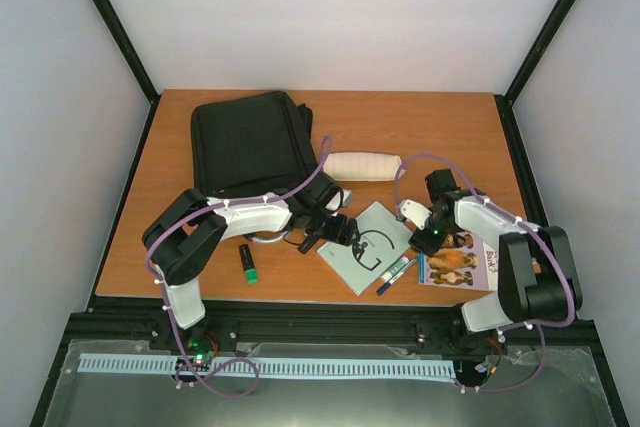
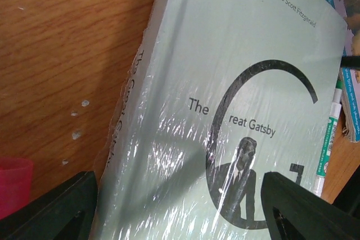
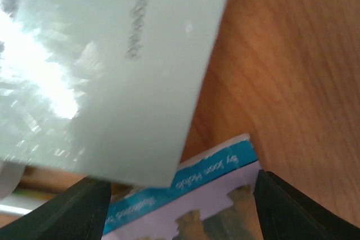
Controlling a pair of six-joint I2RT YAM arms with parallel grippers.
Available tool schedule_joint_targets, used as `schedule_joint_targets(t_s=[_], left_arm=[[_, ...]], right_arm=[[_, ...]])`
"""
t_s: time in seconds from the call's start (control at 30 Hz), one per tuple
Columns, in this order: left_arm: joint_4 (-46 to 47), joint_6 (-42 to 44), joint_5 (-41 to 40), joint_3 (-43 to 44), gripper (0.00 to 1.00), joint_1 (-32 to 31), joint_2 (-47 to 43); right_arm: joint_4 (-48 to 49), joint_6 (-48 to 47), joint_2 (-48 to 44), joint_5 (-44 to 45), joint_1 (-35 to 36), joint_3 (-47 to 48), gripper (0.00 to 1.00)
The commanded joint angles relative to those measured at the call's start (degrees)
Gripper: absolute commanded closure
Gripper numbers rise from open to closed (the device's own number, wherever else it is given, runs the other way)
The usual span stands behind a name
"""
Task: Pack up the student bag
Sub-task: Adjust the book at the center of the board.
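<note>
The student bag (image 1: 250, 142), black and soft, lies flat at the table's back left, and neither gripper touches it. A pale green paperback, "The Great Gatsby" (image 1: 368, 245) (image 2: 225, 111), lies in front of it near the middle. My left gripper (image 1: 335, 230) (image 2: 180, 209) hovers open over the paperback's left end, its black fingers (image 2: 56, 209) wide apart with the cover between them. My right gripper (image 1: 425, 237) (image 3: 180, 212) is open over the corner of a picture book (image 1: 458, 262) (image 3: 197, 200) with a blue band. The paperback's corner (image 3: 112, 66) overlaps that book.
A white pencil pouch (image 1: 362, 166) lies right of the bag. A green-and-white marker (image 1: 398, 272) (image 2: 329, 139) sits between the two books. A green-and-black highlighter (image 1: 247, 263) stands off to the front left. Something red (image 2: 11, 184) shows at the left wrist view's edge.
</note>
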Motion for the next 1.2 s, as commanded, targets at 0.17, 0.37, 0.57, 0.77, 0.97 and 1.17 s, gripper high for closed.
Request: schedule_joint_targets(t_s=[0.17, 0.37, 0.57, 0.77, 0.97, 1.17], left_arm=[[-0.9, -0.3, -0.1, 0.9, 0.19, -0.6, 0.2], [0.1, -1.3, -1.0, 1.7, 0.19, -0.6, 2.7], [0.2, -2.6, -1.4, 3.2, 0.19, -0.6, 3.5], [-2.5, -2.1, -3.6, 3.9, 0.18, -0.6, 1.7], [-4.0, -1.6, -4.9, 2.1, 0.2, -0.6, -0.9], [-3.4, -1.4, -2.9, 1.0, 0.2, -0.6, -1.8]], right_arm=[[5.3, 9.8, 10.2, 0.0, 0.8, 13.3, 0.29], [1.9, 14.4, 18.7, -9.9, 1.2, 23.4, 0.3], [1.4, 18.1, 23.2, -8.8, 1.4, 25.9, 0.31], [-0.6, 21.3, 15.4, -7.7, -1.0, 24.7, 0.28], [-6.7, 20.6, 6.9, -6.5, -1.4, 21.8, 0.21], [-15.0, 15.1, 9.3, -8.7, -1.3, 19.2, 0.24]])
